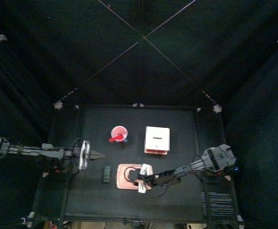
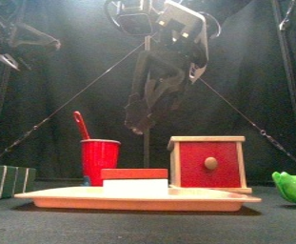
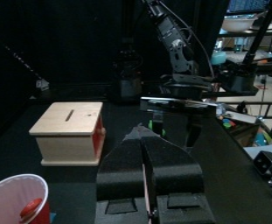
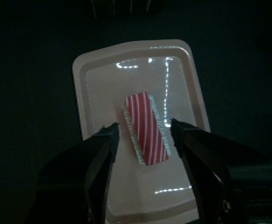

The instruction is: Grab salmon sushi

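The salmon sushi (image 4: 146, 131), a piece striped pink-red and white, lies in the middle of a pale pink tray (image 4: 97, 79). In the front view the sushi (image 2: 133, 178) shows a red top over a white base on the tray (image 2: 61, 196). My right gripper (image 4: 149, 149) is open and hovers above the sushi with one jaw on each side, not touching it. In the top view it (image 1: 141, 183) is over the tray (image 1: 122, 170) near the table's front. My left gripper (image 3: 142, 133) is shut and empty, resting at the table's left (image 1: 102, 156).
A wooden box with a red front (image 2: 207, 162) stands behind the tray, to its right. A red cup (image 2: 99, 159) holding a red stick stands to the left. A green thing (image 2: 290, 186) lies at the far right and a green striped block (image 2: 4, 181) at the far left.
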Available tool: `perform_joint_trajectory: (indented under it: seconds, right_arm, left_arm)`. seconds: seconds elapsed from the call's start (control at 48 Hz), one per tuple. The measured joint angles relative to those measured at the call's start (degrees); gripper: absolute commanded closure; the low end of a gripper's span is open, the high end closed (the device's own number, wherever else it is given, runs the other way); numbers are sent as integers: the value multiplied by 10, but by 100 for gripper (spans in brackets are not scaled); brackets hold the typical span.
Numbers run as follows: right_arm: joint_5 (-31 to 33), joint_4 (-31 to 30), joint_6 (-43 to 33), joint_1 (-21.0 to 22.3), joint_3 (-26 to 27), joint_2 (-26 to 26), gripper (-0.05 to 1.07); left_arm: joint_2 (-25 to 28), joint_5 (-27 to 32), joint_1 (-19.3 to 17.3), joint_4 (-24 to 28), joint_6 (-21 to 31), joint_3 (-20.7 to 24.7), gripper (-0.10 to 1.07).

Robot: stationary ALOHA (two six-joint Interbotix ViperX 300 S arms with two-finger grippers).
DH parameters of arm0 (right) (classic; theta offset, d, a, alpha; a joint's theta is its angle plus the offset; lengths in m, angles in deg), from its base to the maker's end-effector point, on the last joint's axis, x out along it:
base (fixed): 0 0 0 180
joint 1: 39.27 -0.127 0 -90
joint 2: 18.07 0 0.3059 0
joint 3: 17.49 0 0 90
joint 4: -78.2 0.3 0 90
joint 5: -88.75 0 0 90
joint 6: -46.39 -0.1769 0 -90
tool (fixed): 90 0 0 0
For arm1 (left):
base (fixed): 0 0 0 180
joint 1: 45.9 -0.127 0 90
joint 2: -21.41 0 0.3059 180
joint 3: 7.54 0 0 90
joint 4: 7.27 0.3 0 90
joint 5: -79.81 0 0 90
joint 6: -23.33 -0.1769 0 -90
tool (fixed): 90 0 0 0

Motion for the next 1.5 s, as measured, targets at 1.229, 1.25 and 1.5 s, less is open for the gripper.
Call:
perform_joint_trajectory:
  seconds: [1.229, 1.25, 1.5]
  right_arm:
    - [-25, 23, 17, 27, 0, -77, 18]
    - [-25, 23, 17, 28, -1, -77, 18]
    - [-26, 25, 17, 29, -2, -82, 19]
  left_arm:
    - [0, 1, -3, 1, 0, 0, 101]
    - [0, 0, -3, 1, 0, 0, 101]
    - [0, 0, -3, 1, 0, 1, 101]
